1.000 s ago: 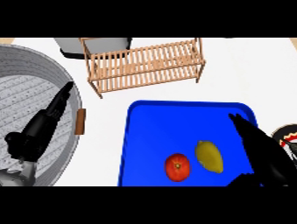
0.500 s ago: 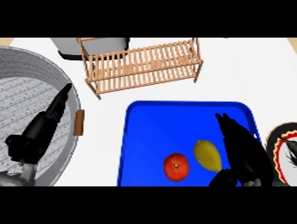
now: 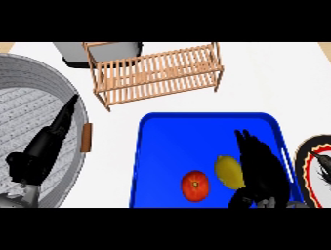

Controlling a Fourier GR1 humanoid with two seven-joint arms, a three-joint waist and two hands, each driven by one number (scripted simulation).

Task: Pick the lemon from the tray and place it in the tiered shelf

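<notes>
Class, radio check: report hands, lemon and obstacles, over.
Right hand open, beside lemon on blue tray. Left hand open, resting over grey basin. Tomato close by; shelf unobstructed.

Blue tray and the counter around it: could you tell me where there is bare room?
Free: the blue tray's far half, and the counter strip between it and the wooden shelf. Crowded: the near end, with tomato, lemon and right hand.

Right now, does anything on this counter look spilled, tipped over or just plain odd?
Nothing looks spilled or broken. The yellow lemon and a red tomato lie loose on the blue tray. The slatted wooden shelf stands upright but turned askew to the tray's edges. The black right hand is beside the lemon.
</notes>
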